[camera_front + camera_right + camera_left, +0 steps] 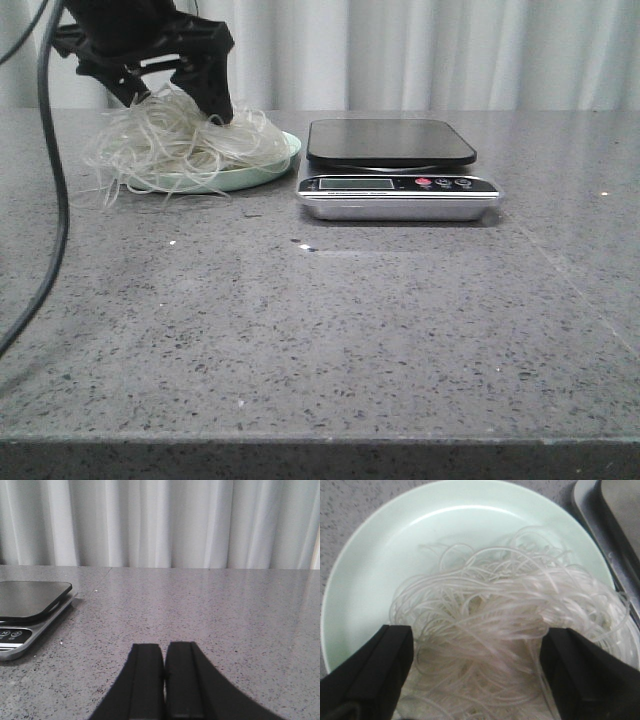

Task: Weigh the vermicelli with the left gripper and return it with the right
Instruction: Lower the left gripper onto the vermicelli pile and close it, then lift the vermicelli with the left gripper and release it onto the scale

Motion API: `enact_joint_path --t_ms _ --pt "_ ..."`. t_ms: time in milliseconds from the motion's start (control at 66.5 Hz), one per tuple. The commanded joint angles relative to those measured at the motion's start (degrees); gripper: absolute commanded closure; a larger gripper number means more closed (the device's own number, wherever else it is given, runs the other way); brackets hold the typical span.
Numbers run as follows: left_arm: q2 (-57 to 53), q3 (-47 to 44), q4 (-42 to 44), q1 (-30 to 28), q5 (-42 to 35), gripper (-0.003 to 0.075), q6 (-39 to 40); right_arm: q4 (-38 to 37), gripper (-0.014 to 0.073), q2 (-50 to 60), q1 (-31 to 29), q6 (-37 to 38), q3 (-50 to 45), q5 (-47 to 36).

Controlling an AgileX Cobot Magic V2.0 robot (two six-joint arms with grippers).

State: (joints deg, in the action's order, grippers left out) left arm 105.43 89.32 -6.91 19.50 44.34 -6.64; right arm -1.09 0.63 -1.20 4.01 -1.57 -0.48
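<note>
Vermicelli (185, 140) sits heaped on the plate (262, 176) at my far left of the table (330, 330), strands spilling over the plate's near-left rim onto the stone. Just beside the plate, to its right, I see the scale (397, 180), its dark platform bare and its display strip facing me; in the left wrist view its edge lies close along the plate's rim. A black cable (52, 190) hangs down the left side of the front view. My left gripper (170, 95) is down in the mound with its jaws wide apart, one finger (375, 675) on each side of the tangle, the strands touching both; nothing is clamped. My right gripper (165, 680) hovers low over bare table to the right of the scale, its fingers pressed together with only a thin seam between them, holding nothing. The near half of the table and the stretch to the right of the scale look open; a pale curtain (165, 520) backs the far edge.
</note>
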Motion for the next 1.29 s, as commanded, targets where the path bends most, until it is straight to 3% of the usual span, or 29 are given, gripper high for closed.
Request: enact_joint_path --t_ms 0,60,105,120,135,150,181,196,286,376,557,827,963,1158,1279 --pt "-1.46 1.82 -0.77 0.19 1.60 0.0198 0.80 0.10 0.0416 0.87 -0.38 -0.29 0.44 -4.40" --pt "-1.08 1.82 -1.20 0.19 2.82 0.0259 0.80 0.10 0.0416 0.87 -0.38 -0.29 0.44 -4.40" --pt "-1.08 2.23 -1.20 0.19 3.98 0.0372 0.80 0.10 0.0416 0.87 -0.38 -0.29 0.44 -4.40" --pt "-1.08 2.22 -1.20 0.19 3.98 0.0372 0.80 0.10 0.0416 0.87 -0.38 -0.29 0.44 -4.40" --pt "-1.08 2.70 -1.20 0.19 4.42 0.0446 0.80 0.10 0.0416 0.87 -0.38 -0.29 0.44 -4.40" --pt "-1.08 2.70 -1.20 0.19 4.42 0.0446 0.80 0.10 0.0416 0.87 -0.38 -0.29 0.44 -4.40" --pt "-1.08 3.36 -1.20 0.19 4.90 0.0526 0.80 0.10 0.0416 0.87 -0.38 -0.29 0.44 -4.40" --pt "-1.08 4.05 -1.20 0.19 5.44 0.0608 0.80 0.10 0.0416 0.87 -0.38 -0.29 0.44 -4.40" --pt "-1.08 8.08 -1.32 0.36 6.52 0.0563 0.80 0.10 0.0416 0.87 -0.38 -0.29 0.44 -4.40" --pt "-1.08 14.17 -1.73 1.29 7.42 0.0598 0.80 0.10 0.0416 0.87 -0.38 -0.29 0.44 -4.40" --pt "-0.85 23.86 -1.83 5.75 6.26 0.0594 0.80 0.10 0.0416 0.87 -0.38 -0.29 0.44 -4.40" --pt "5.80 30.47 -1.61 13.41 3.98 0.0592 0.63 0.10 0.0416 0.87 -0.38 -0.29 0.44 -4.40" --pt "9.61 30.73 -1.61 14.67 3.39 0.0516 0.63 0.10 0.0416 0.87 -0.38 -0.29 0.44 -4.40" --pt "11.66 30.73 -1.84 14.67 5.73 0.0199 0.63 0.10 0.0416 0.87 -0.38 -0.29 0.44 -4.40" --pt "10.71 31.95 -2.26 14.16 5.84 0.0095 0.63 0.10 0.0416 0.87 -0.38 -0.29 0.44 -4.40"
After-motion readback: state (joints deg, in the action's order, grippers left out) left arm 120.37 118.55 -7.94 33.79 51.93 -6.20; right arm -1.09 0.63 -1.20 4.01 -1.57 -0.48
